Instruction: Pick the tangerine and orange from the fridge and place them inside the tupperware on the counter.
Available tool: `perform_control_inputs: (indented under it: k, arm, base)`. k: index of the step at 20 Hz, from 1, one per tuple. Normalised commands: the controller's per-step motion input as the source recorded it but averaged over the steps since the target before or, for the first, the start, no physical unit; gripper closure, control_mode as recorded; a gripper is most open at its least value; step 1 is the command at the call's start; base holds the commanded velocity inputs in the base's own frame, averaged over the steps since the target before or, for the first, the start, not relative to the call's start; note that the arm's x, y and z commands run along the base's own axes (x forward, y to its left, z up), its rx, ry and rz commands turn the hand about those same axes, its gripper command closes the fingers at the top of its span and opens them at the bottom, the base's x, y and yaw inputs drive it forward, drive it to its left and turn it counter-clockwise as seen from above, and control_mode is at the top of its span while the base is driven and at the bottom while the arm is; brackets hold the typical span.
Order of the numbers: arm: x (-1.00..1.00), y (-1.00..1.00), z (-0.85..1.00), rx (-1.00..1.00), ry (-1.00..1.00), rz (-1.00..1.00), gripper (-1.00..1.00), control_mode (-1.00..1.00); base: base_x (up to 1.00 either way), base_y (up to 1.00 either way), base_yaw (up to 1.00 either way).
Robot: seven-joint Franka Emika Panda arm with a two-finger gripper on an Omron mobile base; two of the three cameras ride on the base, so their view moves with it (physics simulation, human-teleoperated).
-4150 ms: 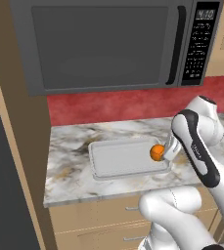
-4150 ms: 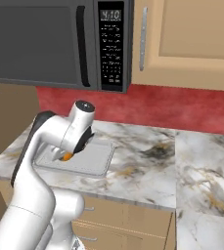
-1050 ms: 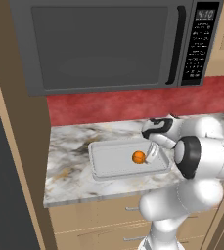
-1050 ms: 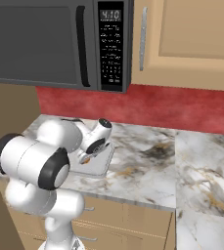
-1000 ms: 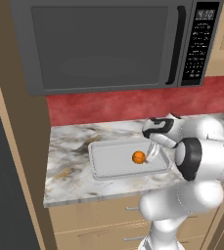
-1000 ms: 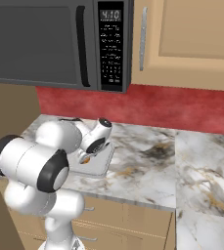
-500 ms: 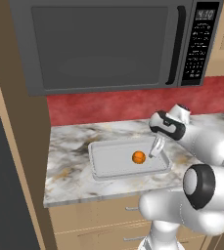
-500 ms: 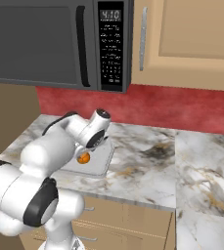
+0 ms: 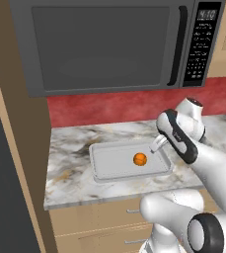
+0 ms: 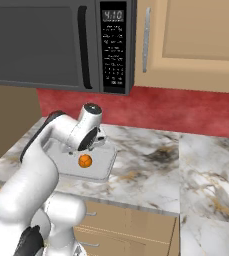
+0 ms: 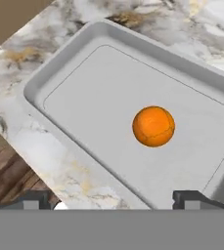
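An orange fruit (image 9: pixel 140 158) now lies loose on the floor of the tupperware (image 9: pixel 100 168) on the counter (image 9: pixel 67 190); four seconds ago the gripper (image 9: pixel 158 144) carried it, and the arm has since lifted away. That suggests one of the two fruits is delivered, though I cannot tell whether it is the tangerine or the orange, and the other is yet to be fetched from the fridge. The arm bends over the tupperware's right end, its jaws spread wide and empty just above and beside the fruit.

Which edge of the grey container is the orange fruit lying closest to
The long front edge; in the container the fruit sits right of centre, leaving the left half bare.
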Motion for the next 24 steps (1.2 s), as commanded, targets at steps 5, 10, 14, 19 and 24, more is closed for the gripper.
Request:
perform_control_inputs:
  k: [5,10,14,19,24]
  arm:
    - [-0.53,0.20,0.58,0.00,0.00,-0.64,-1.00,-1.00]
    - [-0.55,0.08,0.58,0.02,0.00,-0.64,-1.00,-1.00]
    - [-0.61,0.01,0.54,0.02,0.00,-0.52,-1.00,-1.00]
    - [-0.63,0.00,0.58,0.01,0.00,-0.25,-1.00,-1.00]
    - [-0.62,0.00,0.65,0.00,0.00,-0.04,-1.00,-1.00]
  base:
    - [0.00,0.00,0.00]
    - [0.00,0.00,0.00]
    - [0.00,0.00,0.00]
    - [0.00,0.00,0.00]
    - [0.00,0.00,0.00]
